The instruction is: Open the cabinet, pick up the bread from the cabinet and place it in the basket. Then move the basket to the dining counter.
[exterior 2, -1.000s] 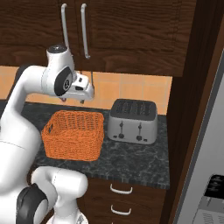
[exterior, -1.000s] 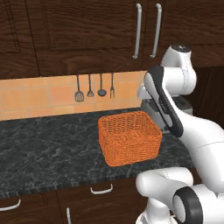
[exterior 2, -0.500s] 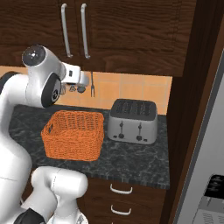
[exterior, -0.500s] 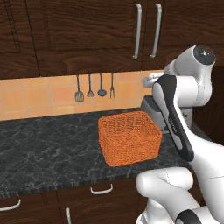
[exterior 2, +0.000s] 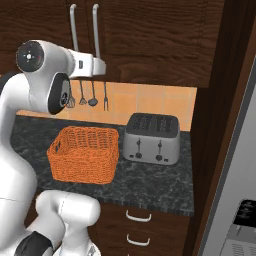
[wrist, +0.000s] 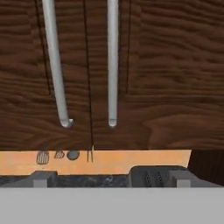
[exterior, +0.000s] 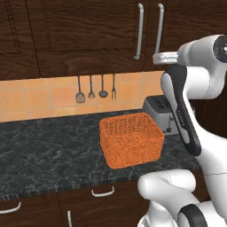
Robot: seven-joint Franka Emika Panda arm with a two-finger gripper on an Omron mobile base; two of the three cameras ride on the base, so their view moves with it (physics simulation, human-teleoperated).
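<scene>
Dark brown wood fills most of what the hand faces: the cabinet [wrist: 144, 74] is shut, its two doors meeting at a thin seam with a long silver handle on each side. The left handle [wrist: 54, 65] and the right handle [wrist: 112, 61] hang close together, and that is the main risk. A reach that drifts could catch both bars or slide between them and press on the seam, so no door swings. A pull from the handle's curved lower tip could also slip off.

The gripper [exterior 2: 100, 66] is raised near the handles' lower ends, apart from them; its fingers [wrist: 43, 177] sit wide apart and hold nothing.

The bread is presumably behind the closed doors, hidden. The basket [exterior: 131, 138] stands on the black worktop [exterior: 48, 155] just beside the toaster [exterior 2: 151, 137], and its inside looks empty in the right base view. A low elbow could nudge it.
</scene>
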